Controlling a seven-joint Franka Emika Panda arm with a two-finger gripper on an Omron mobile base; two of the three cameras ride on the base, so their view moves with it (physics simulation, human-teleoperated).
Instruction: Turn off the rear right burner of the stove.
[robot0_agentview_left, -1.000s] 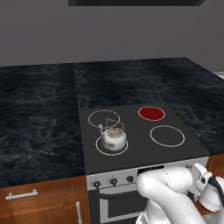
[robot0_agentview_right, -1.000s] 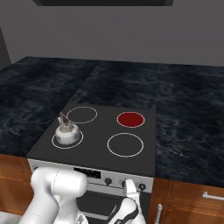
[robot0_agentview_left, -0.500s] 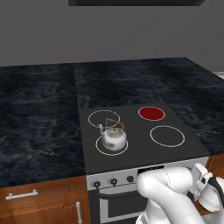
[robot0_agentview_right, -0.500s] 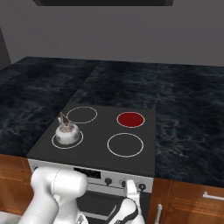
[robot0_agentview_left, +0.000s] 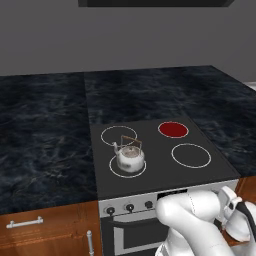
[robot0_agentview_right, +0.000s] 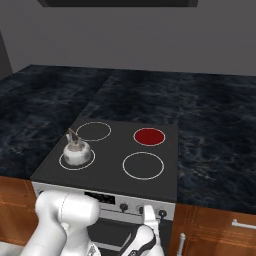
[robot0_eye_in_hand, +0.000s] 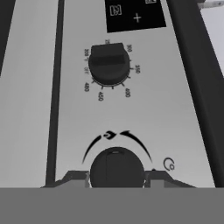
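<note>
nothing in the base views has shifted since a second ago except my wrist, which has turned slightly. my gripper (robot0_eye_in_hand: 117, 180) is mostly cut off by the bottom of the hand view, only the fingertips (robot0_eye_in_hand: 74, 177) show; they're clamped on either side of a dark knob (robot0_eye_in_hand: 117, 168) on the stove (robot0_agentview_right: 105, 172) front panel, narrow grip. second dial (robot0_eye_in_hand: 108, 64) sits above it, markings blurry. rear right burner (robot0_agentview_left: 173, 129) glows red, kettle (robot0_agentview_left: 130, 157) on front left zone.

A small silver kettle (robot0_agentview_left: 130, 158) is occupying the front left zone of the black glass-topped stove (robot0_agentview_left: 165, 170); the other three zones are lying bare, and the dark marbled counter (robot0_agentview_left: 45, 130) alongside is offering open passage.
</note>
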